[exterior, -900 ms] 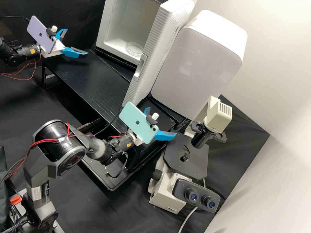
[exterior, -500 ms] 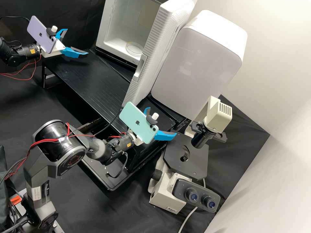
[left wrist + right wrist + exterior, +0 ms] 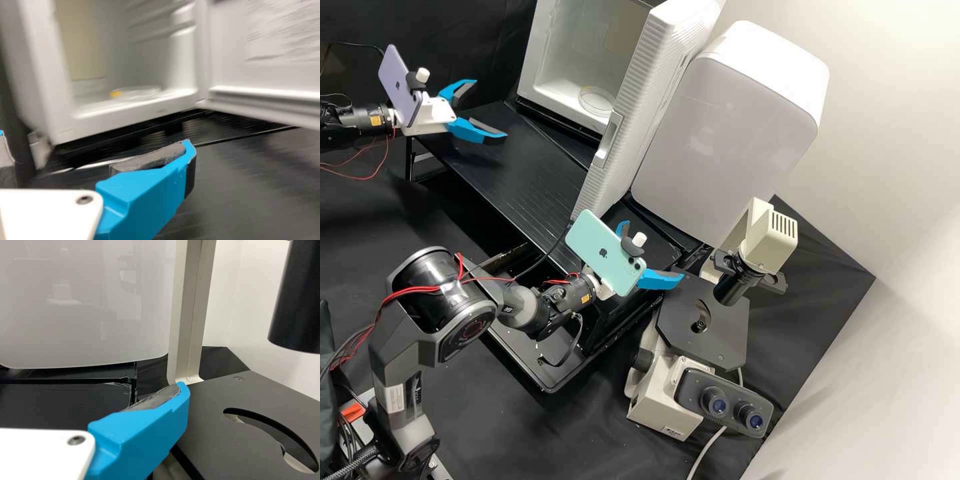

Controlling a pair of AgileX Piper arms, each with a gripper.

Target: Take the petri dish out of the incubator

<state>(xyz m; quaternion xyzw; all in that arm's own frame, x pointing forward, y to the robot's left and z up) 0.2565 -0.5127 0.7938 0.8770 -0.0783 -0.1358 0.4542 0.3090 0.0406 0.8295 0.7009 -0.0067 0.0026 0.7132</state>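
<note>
Black cloth covers the room's low surfaces, and a black tabletop (image 3: 520,167) runs up to a white incubator (image 3: 550,40) at the upper middle of the high view, with its ribbed door (image 3: 647,113) swung open. The petri dish (image 3: 595,100) lies flat on the chamber floor just behind the front lip, with nothing touching it.

The left arm (image 3: 353,119) comes in at the upper left. The left jaws are spread wide, empty and aimed toward the opening, well apart from the dish. The right arm (image 3: 440,313) sits at the lower centre. The right jaws are also apart and empty, just above the stage of a microscope (image 3: 693,393) at the lower right.

I take the step in hand to be the left arm's approach. It would do well to go in low and level, keeping off the door edge. The jaws should stay wide enough to pass either side of the rim, then close gently on the side wall. After that, a lift just clear of the lip should come before drawing back.

By my count there are:
- two arms
- two pairs of jaws
- two wrist phones, one lilac phone (image 3: 395,79) and one mint phone (image 3: 603,253)
- one incubator
- one dish
- one microscope
- one further white cabinet (image 3: 733,113), right of the door
</note>
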